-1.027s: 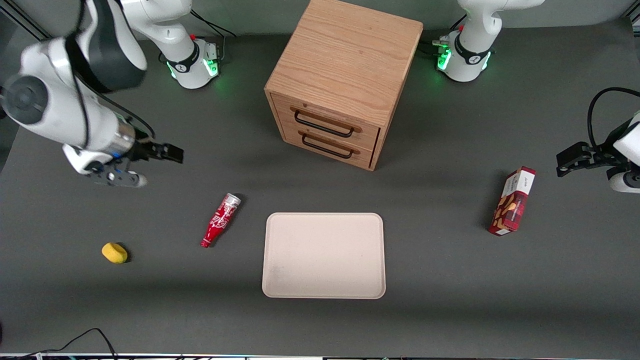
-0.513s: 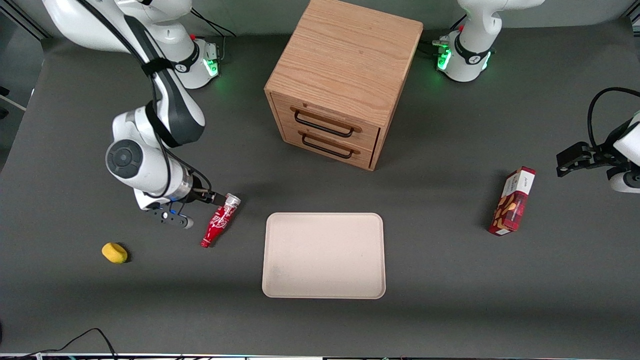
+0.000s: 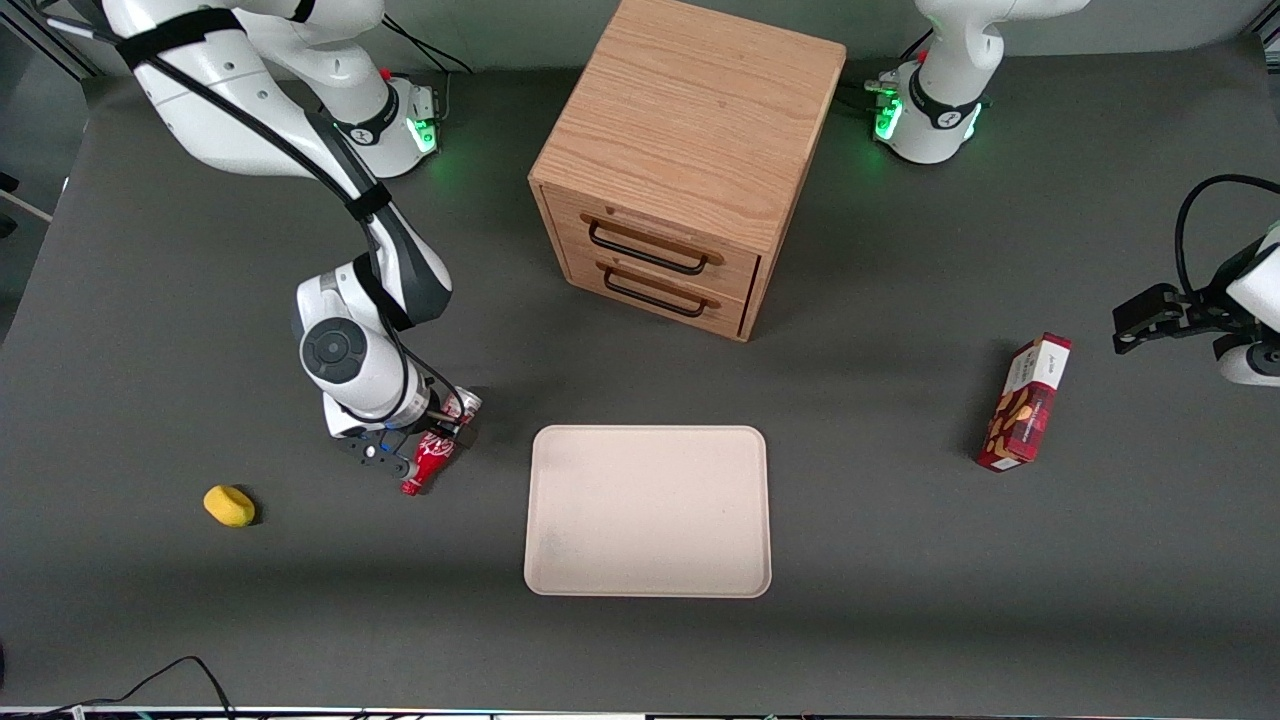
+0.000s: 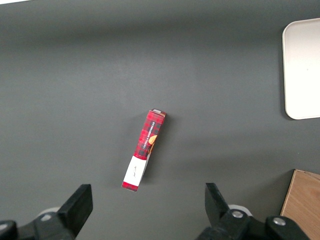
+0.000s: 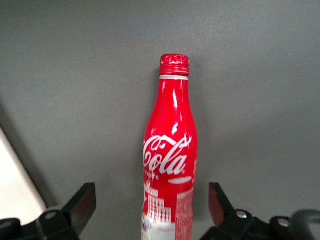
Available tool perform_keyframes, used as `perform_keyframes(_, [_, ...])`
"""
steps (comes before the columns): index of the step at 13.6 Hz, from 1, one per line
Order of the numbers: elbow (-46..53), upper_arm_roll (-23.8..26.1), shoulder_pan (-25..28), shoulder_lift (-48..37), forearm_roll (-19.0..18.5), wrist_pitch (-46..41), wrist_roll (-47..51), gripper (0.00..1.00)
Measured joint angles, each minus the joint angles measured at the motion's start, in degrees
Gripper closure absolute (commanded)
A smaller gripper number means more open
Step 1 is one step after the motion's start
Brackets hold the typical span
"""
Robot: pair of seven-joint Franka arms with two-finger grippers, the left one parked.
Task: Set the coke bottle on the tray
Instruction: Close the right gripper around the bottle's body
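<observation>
Gripper: mine (image 3: 432, 428) hangs low over the coke bottle (image 3: 437, 442); my fingers (image 5: 82, 202) stand wide apart, one on each side of its body, gripping nothing.

Contact: neither pad seems to touch the bottle, though the front view hides that spot.

Coke bottle: lying on its side on the dark table (image 3: 900, 600), silver base farther from the front camera, red cap nearer.

Tray (image 3: 648, 510): flat on the table just beside the bottle, apart from it, nothing on it.

Drawer cabinet (image 3: 690, 160): wooden, farther from the front camera than the tray.

Yellow lump (image 3: 229, 505): toward my end of the table.

Snack box (image 3: 1025, 403): toward the parked arm's end.
</observation>
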Motion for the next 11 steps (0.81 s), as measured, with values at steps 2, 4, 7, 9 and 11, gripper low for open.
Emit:
perform_keyframes(2, [0.0,0.0,0.0,1.7,-2.3,1.5,2.3,0.00])
perform_keyframes(4, [0.0,0.0,0.0,2.6,-3.5,2.3,3.5,0.00])
perform_keyframes(7, [0.0,0.0,0.0,2.8,-3.6,2.3,3.6,0.00])
perform_keyframes(9, [0.0,0.0,0.0,2.8,-3.6,2.3,3.6,0.00])
perform_keyframes(11, [0.0,0.0,0.0,3.0,-3.9,2.3,3.6,0.00])
